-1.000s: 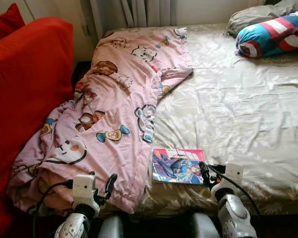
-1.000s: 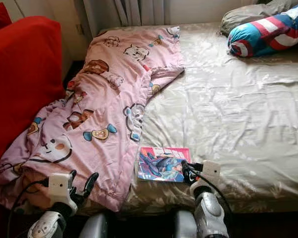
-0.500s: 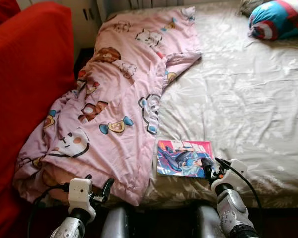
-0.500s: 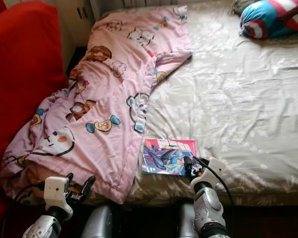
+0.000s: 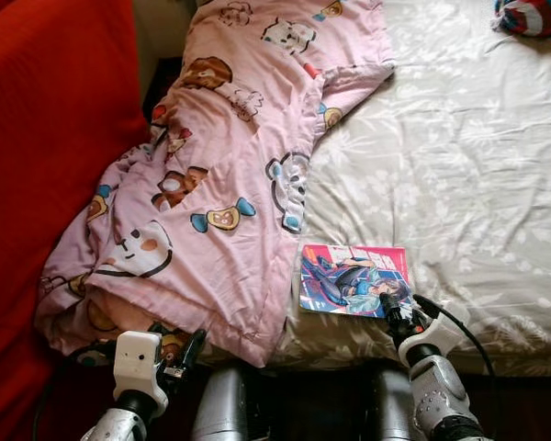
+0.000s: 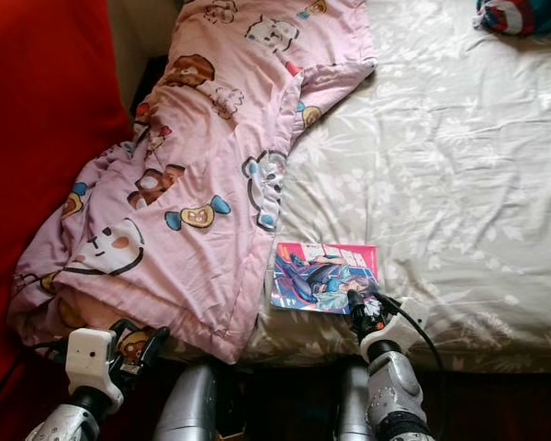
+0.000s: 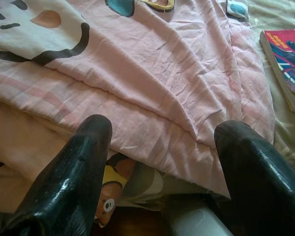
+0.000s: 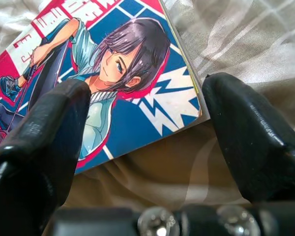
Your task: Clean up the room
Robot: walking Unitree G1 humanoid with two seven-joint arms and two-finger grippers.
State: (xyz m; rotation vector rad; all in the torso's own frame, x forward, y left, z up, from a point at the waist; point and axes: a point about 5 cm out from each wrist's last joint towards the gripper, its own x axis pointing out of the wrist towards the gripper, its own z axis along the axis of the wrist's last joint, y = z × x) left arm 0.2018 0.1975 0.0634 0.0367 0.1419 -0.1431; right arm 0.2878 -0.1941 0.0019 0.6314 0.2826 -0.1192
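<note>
Bedroom scene, pale floral bed sheet [image 5: 459, 184] stretched across the bed. Comic book [image 5: 354, 280] flat on that sheet near the bed's front edge, cover up: a dark-haired drawn figure on blue and magenta. Just beside its left edge, the hem of a pink cartoon-print quilt [image 5: 230, 184], touching or nearly so.

Right pincer [image 8: 147, 147] open, poised at the book's near right corner, one black finger [image 8: 44, 137] over the cover, the other past the book's edge above bare sheet; book corner between the two, not clamped. From the head camera, right pincer [image 5: 393, 310] low at the bed's front edge, fingertips at the book's corner, black cable looping off the wrist.

Left pincer [image 7: 162, 142] open too, fingers spread wide, aimed at the quilt's folded front edge where it hangs over the mattress; no cloth between them. From above, left pincer [image 5: 179, 349] just below the quilt's drooping corner, close to it, contact impossible to tell.

Farther out: quilt crumpled diagonally from the bed's near left corner toward the far side, printed with bears, dogs and hearts. Red sofa [image 5: 46, 119] hard against the bed's left side, quilt edge pressed to it. Blue, red and white pillow [image 5: 533, 16] at the far right of the bed, well apart from the book.
</note>
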